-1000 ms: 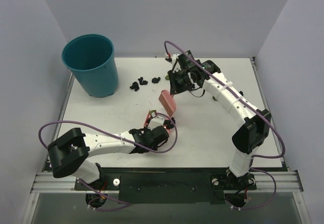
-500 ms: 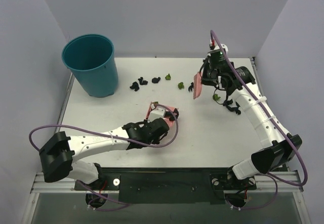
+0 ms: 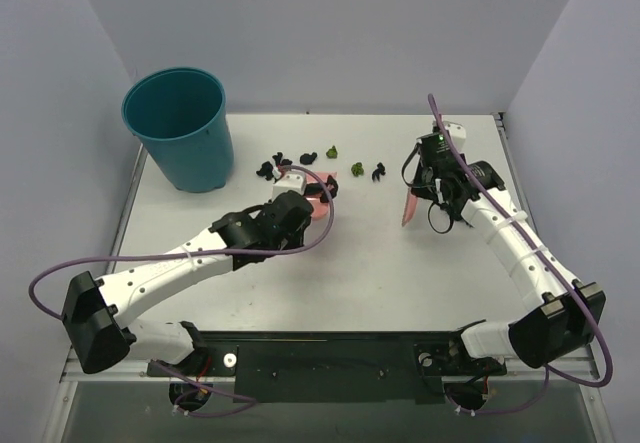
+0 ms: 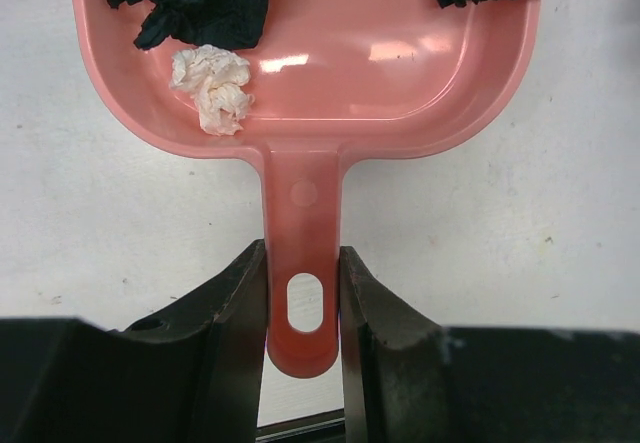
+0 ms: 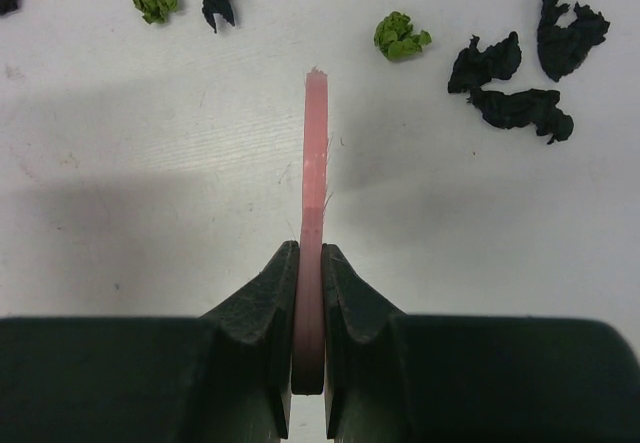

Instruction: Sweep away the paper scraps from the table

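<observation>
My left gripper [image 3: 297, 201] is shut on the handle of the pink dustpan [image 3: 320, 206], which is held up above the white table [image 3: 380, 273]. In the left wrist view the gripper [image 4: 303, 263] clamps the dustpan [image 4: 300, 53], which holds black paper scraps [image 4: 200, 3] and a whitish wad [image 4: 212, 86]. My right gripper [image 3: 422, 191] is shut on the pink brush [image 3: 410, 208], seen edge-on in the right wrist view [image 5: 314, 153] between the jaws of that gripper [image 5: 310, 253]. Loose scraps lie ahead: black ones [image 3: 283, 161], olive-green ones [image 3: 357, 169], and more black [image 5: 520, 111] and green ones [image 5: 400, 35].
A teal bucket [image 3: 180, 128] stands at the table's far left corner. Pale walls close in the table on three sides. Purple cables loop off both arms.
My left arm has lifted the dustpan and moved it away, up toward the scraps near the bucket. My right arm has swung the brush from the far middle to the right.
</observation>
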